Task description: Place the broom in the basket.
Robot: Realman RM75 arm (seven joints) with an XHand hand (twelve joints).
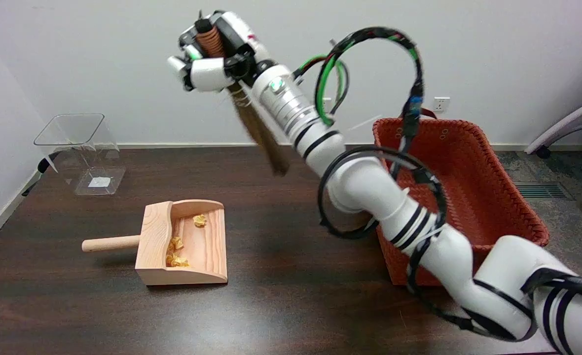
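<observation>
Wooden dustpan (185,244) on dark tabletop (281,296), clear plastic bin (81,153) behind-left, orange woven basket (461,197) at right edge.

We are seeing a woven orange-red basket (473,162); a pale wooden dustpan (185,244) showing grain; a dark brown bristled broom (261,133); a dark brown table (281,296).

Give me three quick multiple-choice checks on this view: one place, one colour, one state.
1. Where is the broom?
A. in the basket
B. in the air, in the right hand
C. on the table

2. What colour is the basket?
A. orange-red
B. blue
C. clear

3. What is the state of the wooden dustpan?
A. empty
B. tipped over
C. holds yellow scraps

Answers: 1 B, the fingers wrap its handle high above the table. 2 A, its woven walls are orange-red. 3 C, crumpled yellow bits lie inside it.
</observation>
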